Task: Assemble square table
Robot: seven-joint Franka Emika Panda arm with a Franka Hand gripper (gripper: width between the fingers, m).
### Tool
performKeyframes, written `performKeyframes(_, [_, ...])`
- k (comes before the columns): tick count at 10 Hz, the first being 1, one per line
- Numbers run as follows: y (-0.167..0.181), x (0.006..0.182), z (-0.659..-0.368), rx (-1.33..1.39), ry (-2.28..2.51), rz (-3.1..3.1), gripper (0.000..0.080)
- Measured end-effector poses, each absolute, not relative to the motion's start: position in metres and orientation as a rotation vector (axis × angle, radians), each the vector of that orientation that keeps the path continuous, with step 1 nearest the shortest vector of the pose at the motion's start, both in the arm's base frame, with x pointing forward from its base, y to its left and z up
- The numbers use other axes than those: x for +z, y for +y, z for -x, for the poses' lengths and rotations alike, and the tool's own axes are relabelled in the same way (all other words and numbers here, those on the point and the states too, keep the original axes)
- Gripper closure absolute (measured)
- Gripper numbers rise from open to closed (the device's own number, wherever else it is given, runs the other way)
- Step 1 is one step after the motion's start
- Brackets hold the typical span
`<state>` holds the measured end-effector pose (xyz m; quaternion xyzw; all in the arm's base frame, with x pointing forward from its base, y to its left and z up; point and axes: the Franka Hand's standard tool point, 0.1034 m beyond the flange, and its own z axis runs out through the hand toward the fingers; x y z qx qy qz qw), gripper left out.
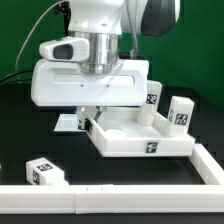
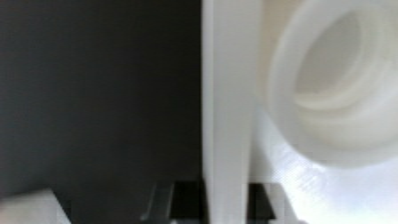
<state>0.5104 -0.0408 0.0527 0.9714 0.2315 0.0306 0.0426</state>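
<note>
Gripper (image 1: 90, 110) is clamped shut on the raised rim of the square tabletop (image 1: 125, 130), which is held in the air hollow side up at mid-scene, its tagged edge facing the exterior camera. The gripper's fingers are showing at the rim below its white body, and the wrist view is showing blurred rim, the fingers on both sides of it and a round corner hole (image 2: 342, 80).

Robotics laboratory test cell, not a domestic or commercial room. Evidence: a white robot arm (image 1: 105, 35) stands over a matt black bench (image 1: 25, 125). A green curtain (image 1: 25, 30) closes off the space behind the end effector (image 1: 91, 112). A long white rail (image 1: 110, 195) bounds the bench in front of the end effector, on the camera's side. The white slab (image 1: 125, 130) at the end effector and the loose legs (image 1: 181, 113) near it carry black-and-white square printed marker tags.
</note>
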Motion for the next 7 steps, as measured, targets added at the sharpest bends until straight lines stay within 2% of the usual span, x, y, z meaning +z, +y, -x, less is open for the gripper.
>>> performKeyframes(2, [-0.044,0.052,-0.509,0.076,0.822,-2.932,0.0744])
performKeyframes(3, [-0.048,0.053,-0.512,0.053,1.047,-2.849,0.0744])
performKeyframes(4, [-0.054,0.059,-0.528,0.020,1.344,-2.714,0.0744])
performKeyframes(5, [-0.043,0.066,-0.549,-0.020,1.564,-2.596,0.0744])
performKeyframes(6, [-0.031,0.065,-0.556,-0.030,1.713,-2.496,0.0744])
performKeyframes(7, [-0.037,0.061,-0.550,-0.041,1.714,-2.498,0.0744])
